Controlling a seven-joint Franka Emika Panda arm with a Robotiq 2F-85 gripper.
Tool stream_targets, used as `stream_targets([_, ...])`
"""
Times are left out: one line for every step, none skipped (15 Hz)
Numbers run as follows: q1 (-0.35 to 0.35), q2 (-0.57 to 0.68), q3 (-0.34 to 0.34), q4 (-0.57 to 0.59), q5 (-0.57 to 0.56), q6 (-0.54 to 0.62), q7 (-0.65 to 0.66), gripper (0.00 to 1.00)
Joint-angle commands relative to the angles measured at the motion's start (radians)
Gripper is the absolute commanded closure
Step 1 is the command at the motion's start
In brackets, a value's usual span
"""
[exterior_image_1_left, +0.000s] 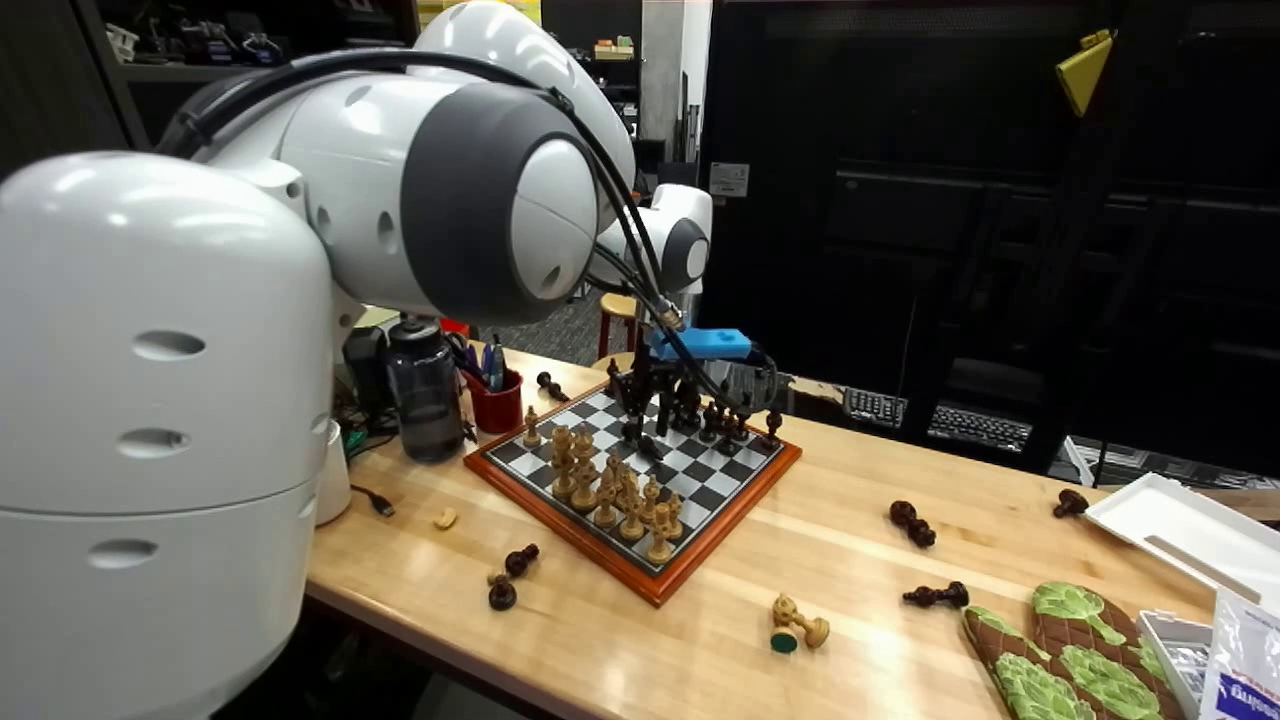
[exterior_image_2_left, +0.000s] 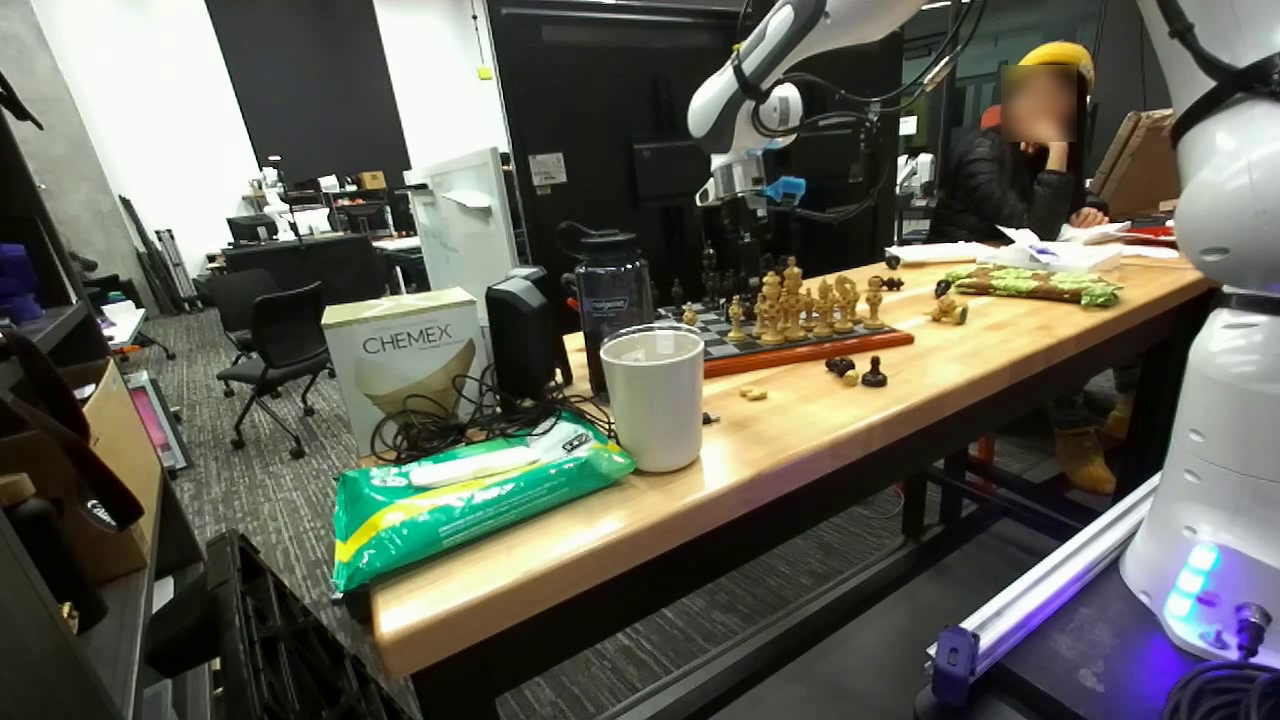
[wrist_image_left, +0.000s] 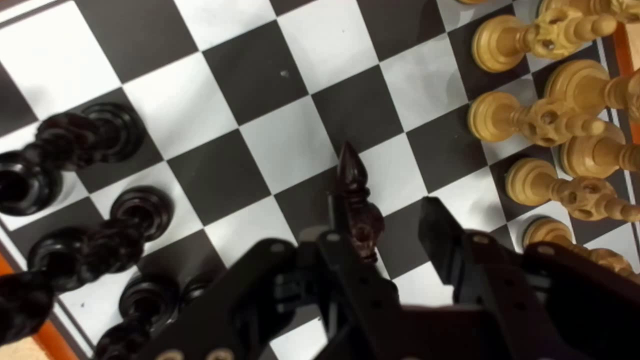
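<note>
My gripper (wrist_image_left: 382, 212) is open, with nothing between its fingertips that both touch. It points down over the chessboard (exterior_image_1_left: 690, 560), and it also shows in an exterior view (exterior_image_1_left: 648, 410). A dark carved chess piece (wrist_image_left: 359, 220) lies on its side on the board beneath the fingers, its pointed tip toward the top of the wrist view. The left finger overlaps part of this piece; I cannot tell whether they touch. The lying piece also shows in an exterior view (exterior_image_1_left: 650, 448). Upright light pieces (wrist_image_left: 532, 182) stand on the right, and upright dark pieces (wrist_image_left: 142, 215) on the left.
A dark water bottle (exterior_image_1_left: 425, 390) and a red pen cup (exterior_image_1_left: 497, 402) stand beside the board. Fallen dark pieces (exterior_image_1_left: 912, 525) and light pieces (exterior_image_1_left: 797, 622) lie on the table. A white mug (exterior_image_2_left: 655, 400), a quilted mitt (exterior_image_1_left: 1085, 655) and a white tray (exterior_image_1_left: 1190, 530) rest there too.
</note>
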Motion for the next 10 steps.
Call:
stream_targets([-0.001, -0.002, 0.014, 0.013, -0.012, 0.003, -0.024, 0.26])
stream_targets([0.000, -0.002, 0.016, 0.016, -0.012, 0.001, -0.022, 0.19])
stream_targets([0.002, -0.003, 0.019, 0.019, -0.012, -0.002, -0.022, 0.12])
stream_targets([0.004, -0.003, 0.022, 0.022, -0.012, -0.007, -0.026, 0.06])
stream_targets([0.006, -0.003, 0.025, 0.026, -0.013, -0.011, -0.027, 0.01])
stream_targets([0.008, -0.003, 0.030, 0.029, -0.012, -0.015, -0.039, 0.00])
stream_targets([0.011, -0.004, 0.035, 0.032, -0.010, -0.021, -0.047, 0.00])
stream_targets([0.015, -0.006, 0.038, 0.034, -0.014, -0.028, -0.044, 0.00])
stream_targets([0.023, -0.011, 0.040, 0.034, -0.020, -0.034, -0.038, 0.00])
stream_targets([0.032, -0.020, 0.042, 0.032, -0.024, -0.041, -0.018, 0.00])
